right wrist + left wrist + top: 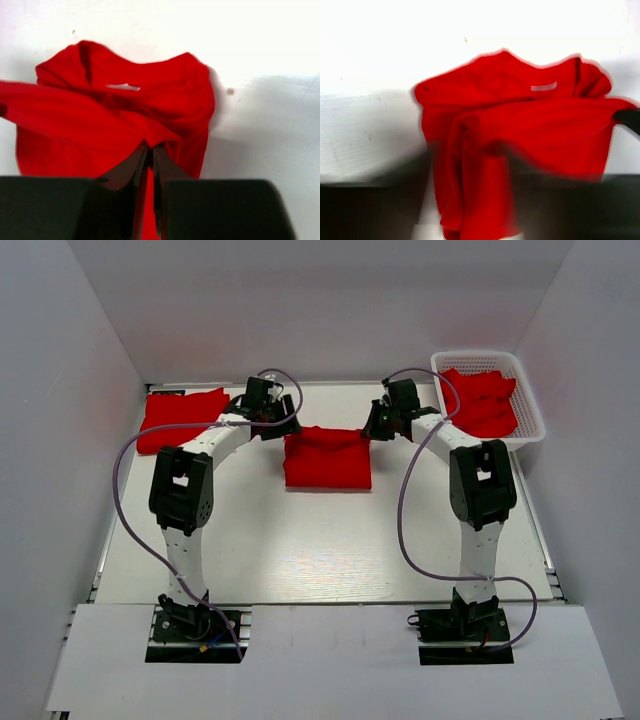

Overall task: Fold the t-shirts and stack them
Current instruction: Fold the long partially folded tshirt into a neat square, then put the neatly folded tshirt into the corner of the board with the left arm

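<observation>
1. Work item: 1 red t-shirt [327, 462] lies on the desk [300, 550], midway between the left and right edges and nearer the far edge than the near edge. It is partly folded into a rough rectangle. The collar end faces the far edge, and the white neck label [123, 87] is visible inside the collar.

2. Left gripper [285, 422]: positioned at the far left corner of the t-shirt. In the left wrist view the fingers are smeared by blur. Red cloth fills the space between them, and the fingers are spread, not clamped.

3. Right gripper [375, 425]: positioned at the far right corner of the t-shirt. In the right wrist view the 2 fingers [141, 162] are drawn almost together, with a thin strip of red cloth pinched between them. From this pinch, a raised fold of cloth runs across the t-shirt below the collar, toward the left gripper's side.

4. Folded stack [180, 418]: flat red cloth at the far left corner of the desk, just beside the left gripper and apart from the t-shirt.

5. White basket [476, 356]: located at the far right corner of the desk. It holds crumpled red shirts [480, 400]
</observation>
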Robot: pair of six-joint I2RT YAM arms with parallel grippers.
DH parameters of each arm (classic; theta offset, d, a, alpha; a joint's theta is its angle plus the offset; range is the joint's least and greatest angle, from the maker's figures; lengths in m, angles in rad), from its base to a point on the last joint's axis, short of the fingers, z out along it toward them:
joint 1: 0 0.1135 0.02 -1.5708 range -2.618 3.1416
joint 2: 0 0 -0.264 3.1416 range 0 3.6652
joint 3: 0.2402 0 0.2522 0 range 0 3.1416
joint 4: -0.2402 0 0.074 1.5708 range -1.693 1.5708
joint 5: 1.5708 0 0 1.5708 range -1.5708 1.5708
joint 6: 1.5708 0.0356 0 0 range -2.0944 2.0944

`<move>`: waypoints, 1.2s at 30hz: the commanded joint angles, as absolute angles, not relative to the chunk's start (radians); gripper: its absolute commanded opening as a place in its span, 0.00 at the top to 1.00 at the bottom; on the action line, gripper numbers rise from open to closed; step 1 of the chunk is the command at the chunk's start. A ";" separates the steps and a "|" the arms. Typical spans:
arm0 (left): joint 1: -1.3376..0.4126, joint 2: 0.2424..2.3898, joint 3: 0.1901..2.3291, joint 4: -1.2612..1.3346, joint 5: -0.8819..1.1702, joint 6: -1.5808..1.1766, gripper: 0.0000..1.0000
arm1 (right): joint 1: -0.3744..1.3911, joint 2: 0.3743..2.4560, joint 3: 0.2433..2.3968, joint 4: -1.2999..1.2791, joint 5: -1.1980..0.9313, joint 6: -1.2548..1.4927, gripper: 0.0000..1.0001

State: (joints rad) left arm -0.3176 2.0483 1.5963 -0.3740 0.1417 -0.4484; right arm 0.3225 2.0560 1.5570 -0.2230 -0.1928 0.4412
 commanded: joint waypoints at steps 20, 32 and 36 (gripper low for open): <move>-0.305 1.993 1.568 -0.434 0.195 -0.193 0.00 | 0.304 1.740 1.296 -0.106 -0.190 0.348 0.10; -0.344 2.154 1.609 -0.485 0.209 -0.123 0.08 | 0.304 1.577 1.105 -0.140 -0.146 0.342 0.10; -0.362 2.207 1.643 -0.495 0.176 -0.123 0.17 | 0.302 1.511 1.045 -0.144 -0.111 0.337 0.10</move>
